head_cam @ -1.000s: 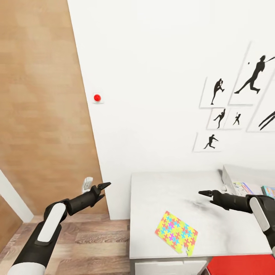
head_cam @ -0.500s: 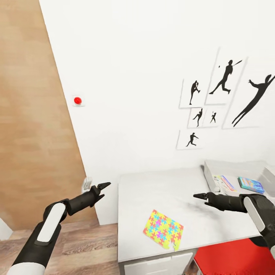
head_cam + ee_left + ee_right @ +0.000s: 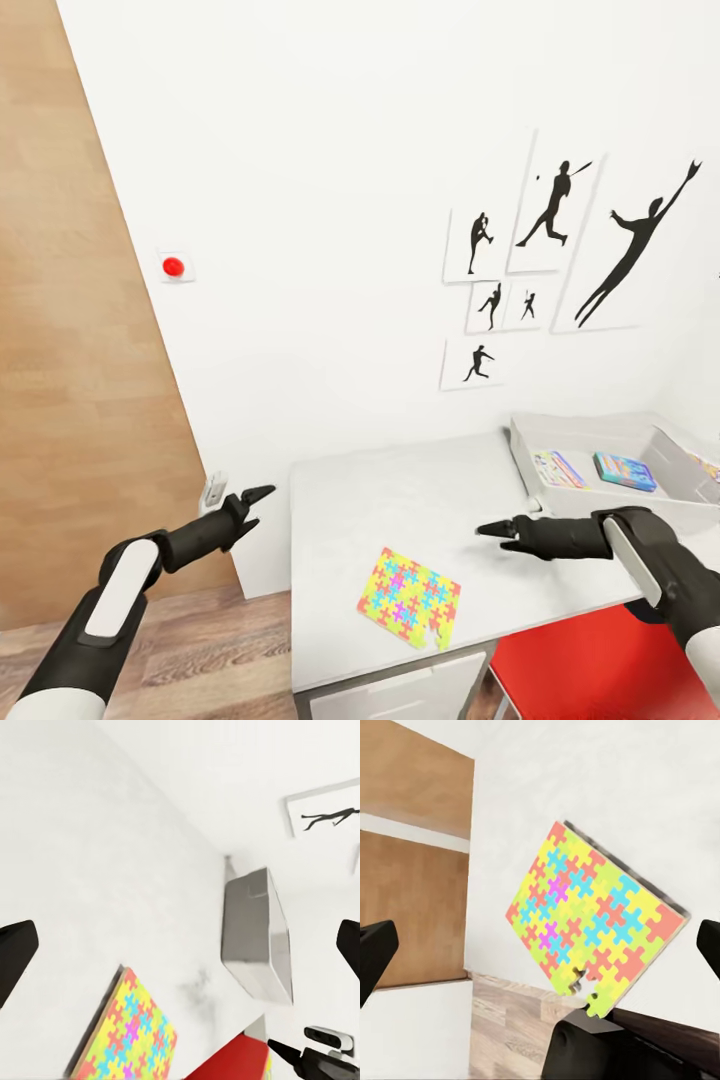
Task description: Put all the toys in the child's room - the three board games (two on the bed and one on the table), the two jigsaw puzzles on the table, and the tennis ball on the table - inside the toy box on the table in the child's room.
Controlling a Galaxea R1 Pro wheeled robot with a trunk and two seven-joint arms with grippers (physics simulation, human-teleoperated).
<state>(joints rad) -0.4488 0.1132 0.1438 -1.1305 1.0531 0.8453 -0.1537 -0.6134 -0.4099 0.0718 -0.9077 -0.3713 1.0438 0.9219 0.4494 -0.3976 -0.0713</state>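
Note:
One jigsaw puzzle (image 3: pixel 410 598) (image 3: pixel 596 926) (image 3: pixel 131 1035) lies flat near the front edge of the light grey table (image 3: pixel 380 490). The toy box (image 3: pixel 680 505) (image 3: pixel 255 937) stands at the table's back right against the wall, with two flat colourful game boxes (image 3: pixel 557 468) (image 3: pixel 625 471) lying inside. My right gripper (image 3: pixel 497 532) hovers open over the table, right of the puzzle and in front of the box, holding nothing. My left gripper (image 3: pixel 250 505) is open and empty, off the table's left edge over the floor.
A red chair seat (image 3: pixel 600 665) sits under the table's front right. Wooden wardrobe doors (image 3: pixel 60 380) fill the left. A red wall button (image 3: pixel 173 266) and black player silhouettes (image 3: pixel 550 210) hang on the white wall. White drawers (image 3: pixel 400 695) face front.
The head view has swung right, so everything has shifted left in the picture and the toy box with its game boxes has come more fully into view. Both arms have moved a little.

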